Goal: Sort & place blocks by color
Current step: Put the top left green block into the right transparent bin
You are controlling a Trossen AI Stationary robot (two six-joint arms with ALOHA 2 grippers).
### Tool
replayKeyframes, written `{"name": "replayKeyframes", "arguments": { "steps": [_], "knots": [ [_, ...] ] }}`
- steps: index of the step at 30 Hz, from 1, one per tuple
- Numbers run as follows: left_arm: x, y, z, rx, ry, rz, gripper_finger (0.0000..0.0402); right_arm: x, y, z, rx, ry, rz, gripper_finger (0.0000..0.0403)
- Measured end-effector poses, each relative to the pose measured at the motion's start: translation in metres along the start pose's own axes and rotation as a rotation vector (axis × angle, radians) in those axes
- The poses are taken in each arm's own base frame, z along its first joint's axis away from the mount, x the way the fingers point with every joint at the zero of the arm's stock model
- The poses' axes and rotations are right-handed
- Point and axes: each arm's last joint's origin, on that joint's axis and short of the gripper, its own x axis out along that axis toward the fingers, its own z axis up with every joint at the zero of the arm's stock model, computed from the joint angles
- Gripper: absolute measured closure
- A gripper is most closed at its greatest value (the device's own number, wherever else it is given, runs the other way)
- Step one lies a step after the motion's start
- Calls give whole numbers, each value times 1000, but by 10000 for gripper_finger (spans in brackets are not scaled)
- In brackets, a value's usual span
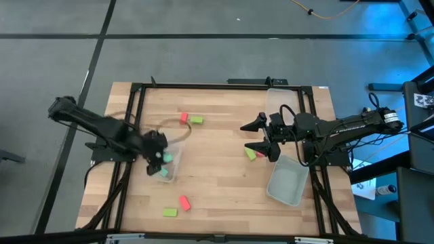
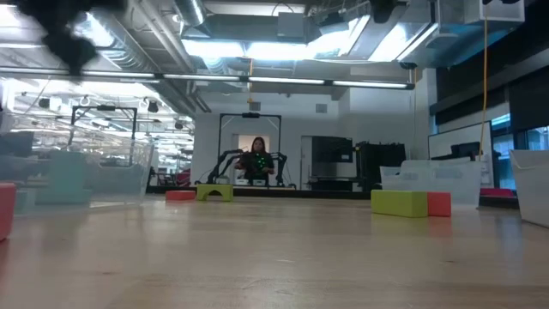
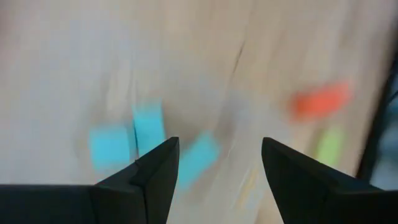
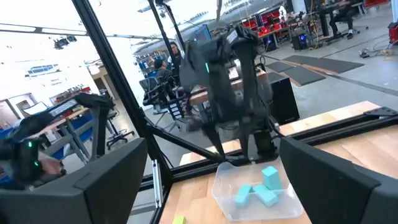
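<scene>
- The left gripper (image 1: 160, 157) hangs over a clear tub (image 1: 167, 165) near the tabletop's left edge, jaws parted and empty, probably just past dropping a block.
- Three teal blocks (image 4: 260, 187) lie together in that tub.
- The right gripper (image 1: 260, 137) waits right of centre, jaws spread wide and empty, beside a lime block (image 1: 250, 154).
- Other red and lime blocks lie scattered toward the far and near edges.

Off-task items around the wooden table

We see a wooden table (image 1: 217, 163) in a black metal frame (image 1: 135, 88), with three clear plastic tubs (image 1: 285, 181) on it. A grey floor (image 1: 203, 41) surrounds it, and a person (image 2: 257, 159) sits far back in the room.
</scene>
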Motion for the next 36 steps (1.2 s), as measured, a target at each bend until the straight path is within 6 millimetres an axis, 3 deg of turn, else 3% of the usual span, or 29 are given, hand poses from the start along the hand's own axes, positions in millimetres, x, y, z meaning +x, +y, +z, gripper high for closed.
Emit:
{"name": "replayKeyframes", "arguments": {
  "steps": [7,11,14,23,36],
  "knots": [
    [-82,-5,36,95,-818,-117,183,0,1,3,3,-37,12,34],
    [-98,1,41,159,-1067,-115,183,0,1,6,4,-69,-25,34],
    [-93,8,38,163,-1171,-124,183,0,0,6,4,-86,-45,34],
    [-57,12,38,125,-1164,-142,183,0,-1,4,-94,-52,-53,34],
    [-48,9,41,151,-1133,-127,183,0,-1,0,-205,-12,-43,34]
  ]
}}
